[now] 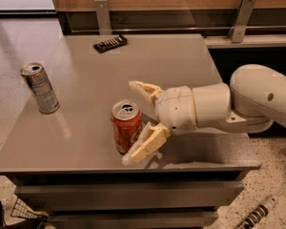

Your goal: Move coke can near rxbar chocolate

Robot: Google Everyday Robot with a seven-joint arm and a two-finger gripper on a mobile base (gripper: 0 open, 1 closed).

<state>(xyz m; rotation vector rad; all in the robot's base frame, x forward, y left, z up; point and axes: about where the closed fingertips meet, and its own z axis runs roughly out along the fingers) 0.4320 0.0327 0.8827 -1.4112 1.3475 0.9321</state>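
The coke can (126,126), red-orange with a silver top, stands upright near the front edge of the grey table (181,66). My gripper (134,121) reaches in from the right with its fingers spread wide. One finger (144,90) lies behind the can, the other finger (144,147) in front of it. The can sits between the fingertips, and the front finger looks close to its side. The rxbar chocolate (110,43), a flat dark wrapper, lies at the far edge of the table, well behind the can.
A taller silver-and-blue can (39,88) stands at the table's left side. A wooden wall with metal brackets (102,14) runs behind the table. My white arm (257,99) stretches over the table's right edge.
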